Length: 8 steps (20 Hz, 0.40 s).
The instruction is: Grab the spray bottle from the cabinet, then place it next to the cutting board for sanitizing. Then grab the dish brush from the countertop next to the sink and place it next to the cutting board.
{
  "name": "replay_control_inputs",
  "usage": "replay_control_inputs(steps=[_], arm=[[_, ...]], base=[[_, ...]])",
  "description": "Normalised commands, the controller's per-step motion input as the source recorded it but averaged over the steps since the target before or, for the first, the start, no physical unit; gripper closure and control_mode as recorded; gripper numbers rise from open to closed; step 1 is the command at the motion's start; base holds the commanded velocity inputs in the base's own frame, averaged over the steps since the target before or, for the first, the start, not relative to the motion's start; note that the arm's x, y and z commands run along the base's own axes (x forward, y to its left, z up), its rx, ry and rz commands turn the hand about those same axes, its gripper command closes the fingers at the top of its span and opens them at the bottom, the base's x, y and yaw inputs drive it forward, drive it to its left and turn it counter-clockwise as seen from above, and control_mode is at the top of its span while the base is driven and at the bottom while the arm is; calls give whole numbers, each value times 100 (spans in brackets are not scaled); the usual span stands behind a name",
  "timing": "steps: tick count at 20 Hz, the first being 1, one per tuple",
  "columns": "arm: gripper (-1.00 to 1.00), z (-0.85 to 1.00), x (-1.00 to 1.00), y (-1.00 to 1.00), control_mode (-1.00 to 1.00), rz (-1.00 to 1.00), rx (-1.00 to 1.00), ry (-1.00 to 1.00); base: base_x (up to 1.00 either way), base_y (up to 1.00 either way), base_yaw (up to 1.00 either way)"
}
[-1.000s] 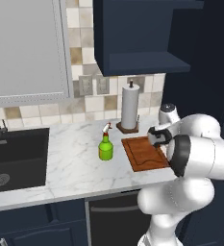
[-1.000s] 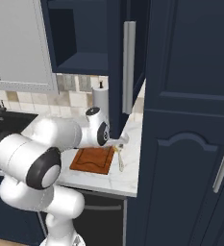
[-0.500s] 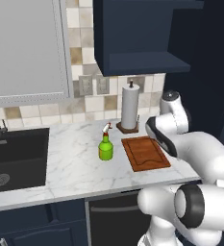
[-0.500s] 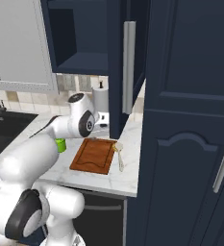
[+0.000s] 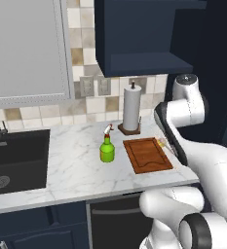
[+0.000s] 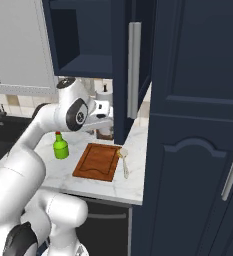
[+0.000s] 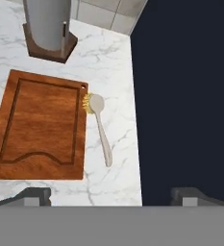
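A: Which step is in hand?

B: Judging by how things lie, the last one looks finished. The spray bottle (image 5: 106, 149) stands upright on the bench (image 5: 71, 165) just off one long edge of the cutting board (image 5: 147, 154). The dish brush (image 7: 98, 126) lies flat along the opposite long edge, its bristled head touching or nearly touching the board's corner.

A: And the tool?

B: The tool (image 7: 112, 196) hangs above the bench with its 2 fingertips spread wide and nothing between them. From the hand view, the brush sits below and ahead of it, slightly to the inner side of the midline, the board further that way, and the paper-towel roll (image 7: 48, 25) at the far end beyond the board.

A: So what does the next move call for?

B: Little, I'd say. Both things rest beside the board, so the arm need only lift clear without sweeping low over the brush handle, which points back toward the tool. The tall navy cabinet face (image 7: 185, 96) is close on the other side, so any retreat should go up, not sideways.
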Motion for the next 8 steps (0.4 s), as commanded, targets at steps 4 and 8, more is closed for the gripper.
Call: replay_control_inputs(steps=[4,8], arm=[[-100,92,-36,15,-100,0,0,0],[-100,86,-37,24,-100,0,1,0]], base=[[0,0,0],[0,0,0]])
